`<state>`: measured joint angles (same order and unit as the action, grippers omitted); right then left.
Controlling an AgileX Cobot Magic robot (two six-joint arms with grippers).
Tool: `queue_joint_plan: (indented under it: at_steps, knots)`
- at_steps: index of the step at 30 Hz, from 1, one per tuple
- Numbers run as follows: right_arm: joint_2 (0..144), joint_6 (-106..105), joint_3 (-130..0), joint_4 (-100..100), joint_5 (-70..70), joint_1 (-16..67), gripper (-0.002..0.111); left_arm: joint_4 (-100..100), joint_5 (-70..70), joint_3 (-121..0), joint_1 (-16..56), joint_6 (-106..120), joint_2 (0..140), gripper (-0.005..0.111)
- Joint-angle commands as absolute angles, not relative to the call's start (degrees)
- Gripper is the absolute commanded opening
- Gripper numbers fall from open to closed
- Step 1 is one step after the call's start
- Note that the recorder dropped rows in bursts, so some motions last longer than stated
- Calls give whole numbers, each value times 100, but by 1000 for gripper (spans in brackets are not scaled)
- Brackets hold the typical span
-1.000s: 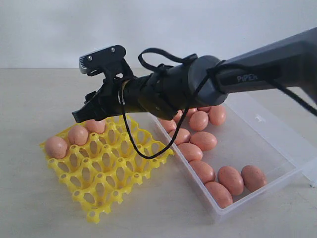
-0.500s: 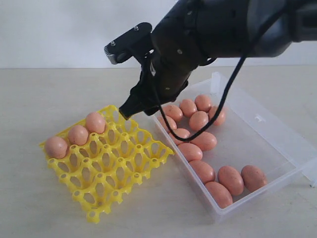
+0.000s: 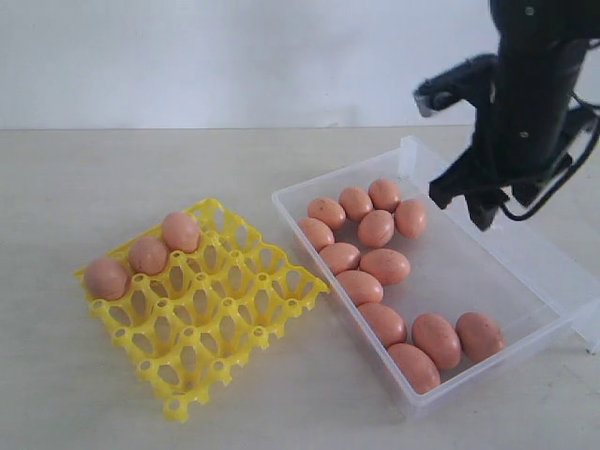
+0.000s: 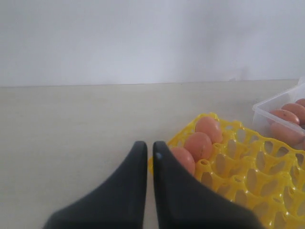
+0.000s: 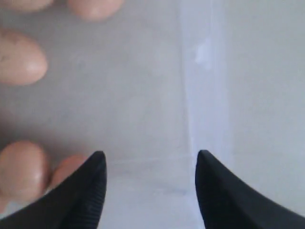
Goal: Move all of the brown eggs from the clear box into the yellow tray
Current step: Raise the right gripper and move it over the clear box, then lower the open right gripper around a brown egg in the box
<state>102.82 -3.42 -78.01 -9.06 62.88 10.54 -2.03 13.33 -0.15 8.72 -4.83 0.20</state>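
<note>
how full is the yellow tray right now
Mostly empty: the yellow tray holds only three brown eggs, lined up along one edge; every other cup in view is bare.

A: What colour are the brown eggs [image 3: 385, 266]?
B: Orange-brown, with tiny dark dots. The yellow tray [image 3: 202, 349] is bright yellow.
A: And the clear box [image 3: 511, 272]?
B: See-through. The left hand [image 4: 148, 146] and the right hand [image 5: 150, 157] are black.

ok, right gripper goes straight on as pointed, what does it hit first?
Probably bare box floor near its wall; right gripper is open, eggs lie off to the side. Depth unclear.
</note>
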Motion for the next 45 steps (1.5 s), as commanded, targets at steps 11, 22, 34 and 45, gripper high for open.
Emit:
queue_joint_plan:
  at_steps: [11,22,34,45]
  knots:
    - [10521,-2494,-7778,2451,6996,521,48,-197,1293,0,860,-493,0,4]
    - [10785,-2502,-7778,2229,6683,521,48,-197,1293,0,860,-493,0,4]
    - [11430,-2517,-7778,2393,6831,521,48,-197,1293,0,860,-493,0,4]
    - [11597,-2579,-7778,2378,6996,521,48,-197,1293,0,860,-493,0,4]
